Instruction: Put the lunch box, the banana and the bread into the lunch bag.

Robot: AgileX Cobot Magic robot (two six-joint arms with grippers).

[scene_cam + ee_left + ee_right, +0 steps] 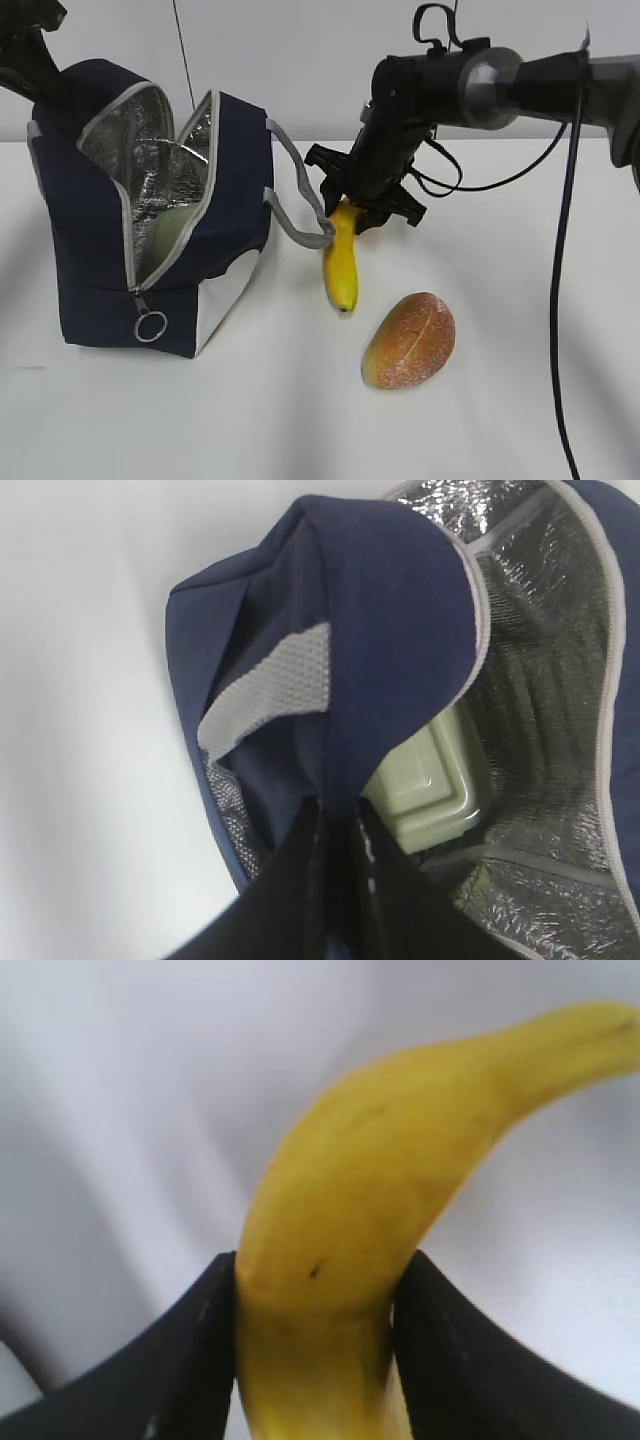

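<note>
The navy lunch bag (100, 290) stands open at the left, its silver lining showing. The sage-green-lidded lunch box (435, 785) lies inside it and also shows faintly in the exterior view (170, 232). My left gripper (340, 825) is shut on the bag's navy top flap (370, 630) and holds it up. My right gripper (362, 205) is shut on the upper end of the yellow banana (341, 265), which hangs down just right of the bag; it also shows in the right wrist view (360, 1220). The golden bread (410, 340) lies on the table to the front right.
A grey webbing handle (295, 195) hangs off the bag's right side close to the banana. The white table (520, 400) stretches around the bread. A black cable (560, 300) hangs from the right arm.
</note>
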